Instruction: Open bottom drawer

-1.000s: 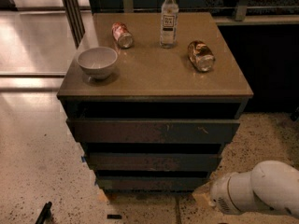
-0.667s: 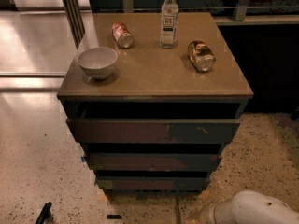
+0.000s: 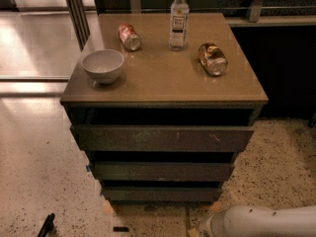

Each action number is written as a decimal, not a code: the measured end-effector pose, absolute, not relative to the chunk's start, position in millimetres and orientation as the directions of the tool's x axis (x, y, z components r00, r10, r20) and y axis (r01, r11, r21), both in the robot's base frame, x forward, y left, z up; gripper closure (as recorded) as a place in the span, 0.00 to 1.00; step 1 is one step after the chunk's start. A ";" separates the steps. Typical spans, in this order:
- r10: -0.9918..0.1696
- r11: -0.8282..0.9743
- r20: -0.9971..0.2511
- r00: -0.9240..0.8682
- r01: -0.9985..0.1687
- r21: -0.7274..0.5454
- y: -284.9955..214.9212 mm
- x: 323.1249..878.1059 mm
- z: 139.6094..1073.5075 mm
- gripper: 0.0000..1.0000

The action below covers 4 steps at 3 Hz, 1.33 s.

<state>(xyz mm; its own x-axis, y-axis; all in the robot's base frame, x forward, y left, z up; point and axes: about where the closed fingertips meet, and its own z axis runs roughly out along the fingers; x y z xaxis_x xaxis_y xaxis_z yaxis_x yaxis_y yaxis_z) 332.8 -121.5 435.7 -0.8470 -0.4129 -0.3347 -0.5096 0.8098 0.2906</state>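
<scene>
The bottom drawer is the lowest and narrowest of three dark brown flat fronts in the cabinet, just above the floor; its front looks flush, with no inside showing. The mid-width drawer and the widest drawer with pale scratches sit above it. Only a white arm segment shows at the bottom right, low near the floor and right of the bottom drawer. My gripper itself is out of the picture.
On the cabinet top stand a white bowl, a water bottle and two cans lying on their sides. Speckled floor lies around. A dark counter front stands at the right.
The white arm has dropped lower and toward the bottom edge of the view; less of it shows now. The drawers and tabletop items have not moved.
</scene>
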 end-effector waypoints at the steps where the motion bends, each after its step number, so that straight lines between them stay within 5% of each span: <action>1: -0.393 0.824 -0.346 -0.852 -0.493 0.279 -126.4 325.3 432.9 1.00; 4: -0.212 0.893 -0.471 -0.856 -0.365 0.262 -144.4 378.8 370.5 1.00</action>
<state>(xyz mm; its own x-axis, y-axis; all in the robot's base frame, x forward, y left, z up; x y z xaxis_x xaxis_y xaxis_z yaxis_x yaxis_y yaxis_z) 378.8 -144.4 370.5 -0.8564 -0.2118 -0.4708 -0.3650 0.8934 0.2620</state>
